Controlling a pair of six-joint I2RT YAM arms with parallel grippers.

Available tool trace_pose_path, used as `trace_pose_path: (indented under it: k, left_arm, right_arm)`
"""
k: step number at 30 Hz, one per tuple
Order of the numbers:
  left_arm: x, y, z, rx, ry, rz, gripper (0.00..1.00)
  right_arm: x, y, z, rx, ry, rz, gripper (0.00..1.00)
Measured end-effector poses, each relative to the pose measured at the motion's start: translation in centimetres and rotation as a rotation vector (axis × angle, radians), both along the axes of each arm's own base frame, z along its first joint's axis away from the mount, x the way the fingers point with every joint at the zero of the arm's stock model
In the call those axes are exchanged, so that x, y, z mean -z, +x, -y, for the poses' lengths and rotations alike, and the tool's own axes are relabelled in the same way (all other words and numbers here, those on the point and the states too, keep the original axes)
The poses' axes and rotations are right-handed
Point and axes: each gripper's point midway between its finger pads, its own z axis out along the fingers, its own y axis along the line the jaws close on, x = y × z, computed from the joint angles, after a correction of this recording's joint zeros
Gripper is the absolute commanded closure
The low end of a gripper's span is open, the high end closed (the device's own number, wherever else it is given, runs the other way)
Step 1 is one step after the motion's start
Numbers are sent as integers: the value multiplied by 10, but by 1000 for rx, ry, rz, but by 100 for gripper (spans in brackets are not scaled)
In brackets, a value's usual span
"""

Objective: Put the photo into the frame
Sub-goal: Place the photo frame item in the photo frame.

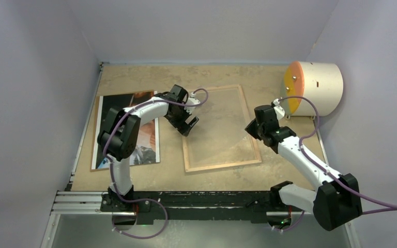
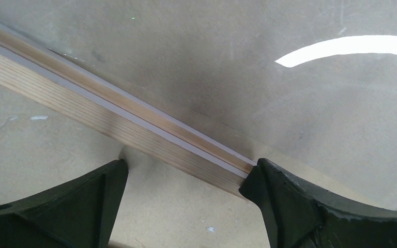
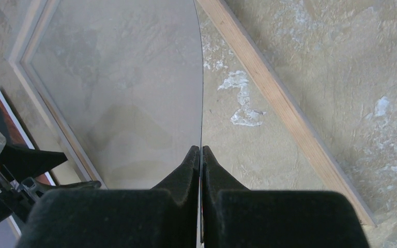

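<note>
Lying between the left gripper's (image 2: 187, 173) spread fingers — the frame's (image 2: 103, 111) wooden rail.

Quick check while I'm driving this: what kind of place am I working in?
Most likely a lab robot test cell, not a home. Plain pale walls box in a bare fibreboard tabletop, and the left arm and right arm are mounted on a metal rail at its near edge.

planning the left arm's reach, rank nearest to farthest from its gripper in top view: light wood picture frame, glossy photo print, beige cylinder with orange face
1. light wood picture frame, under the left gripper
2. glossy photo print, to the left
3. beige cylinder with orange face, far right
</note>
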Motion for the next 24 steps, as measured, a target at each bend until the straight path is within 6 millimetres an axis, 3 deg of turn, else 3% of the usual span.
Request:
trace_pose_path:
  k: [3,11,18,24]
  left_arm:
    - [0,6,-9,-11,20,17,4]
    - [-6,32,-56,-97,66,66,3]
    - [-16,25,-58,-94,44,50,0]
    - [-56,38,-73,-131,-11,98,0]
  right_arm:
    - [5,-3,-3,-1,24,-10,100]
    - [32,-21,-24,-9,134,-72,100]
    - [31,-27,-46,-10,229,-77,100]
    - [18,-28,-61,-4,315,-62,100]
